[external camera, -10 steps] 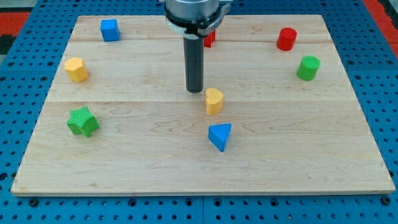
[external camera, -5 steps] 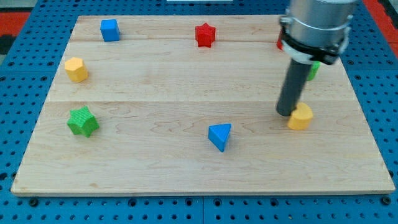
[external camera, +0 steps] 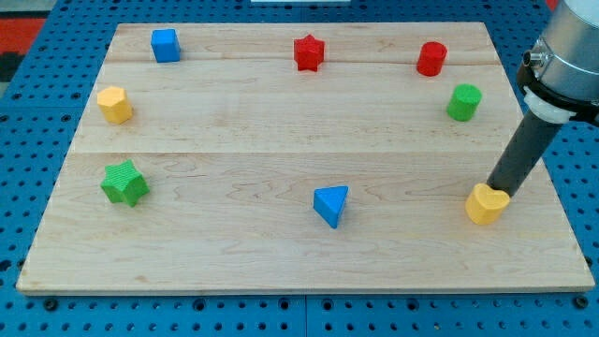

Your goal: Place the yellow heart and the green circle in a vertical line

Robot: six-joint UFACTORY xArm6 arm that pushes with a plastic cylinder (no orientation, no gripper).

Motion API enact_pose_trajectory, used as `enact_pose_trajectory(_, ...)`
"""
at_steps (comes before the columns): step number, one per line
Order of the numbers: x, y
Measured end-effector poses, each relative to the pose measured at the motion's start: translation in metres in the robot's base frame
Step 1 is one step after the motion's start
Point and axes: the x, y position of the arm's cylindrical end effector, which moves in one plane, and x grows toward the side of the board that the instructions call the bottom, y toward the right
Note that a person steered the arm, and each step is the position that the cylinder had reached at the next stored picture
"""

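The yellow heart [external camera: 487,205] lies near the board's lower right corner. The green circle [external camera: 463,101] stands at the right side, well above the heart and slightly to its left. My tip [external camera: 499,190] rests against the heart's upper right edge. The dark rod rises from there toward the view's upper right.
A red cylinder [external camera: 431,58] stands above the green circle. A red star [external camera: 308,52] and a blue cube [external camera: 166,44] sit along the top. A yellow hexagon [external camera: 114,104] and a green star [external camera: 124,182] are at the left. A blue triangle [external camera: 331,204] lies at the lower middle. The board's right edge [external camera: 552,178] is close to the heart.
My tip has swept from the board's middle to the lower right, pushing the yellow heart with it. The heart now lies below the green circle. Other blocks have not moved.
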Motion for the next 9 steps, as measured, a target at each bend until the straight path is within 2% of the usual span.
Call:
enact_pose_trajectory(1, -0.003, -0.006)
enact_pose_trajectory(3, -0.077, 0.064)
enact_pose_trajectory(4, -0.122, 0.066)
enact_pose_trajectory(5, -0.164, 0.051)
enact_pose_trajectory(6, -0.181, -0.001)
enact_pose_trajectory(7, -0.164, -0.017)
enact_pose_trajectory(8, -0.131, 0.002)
enact_pose_trajectory(9, -0.136, 0.006)
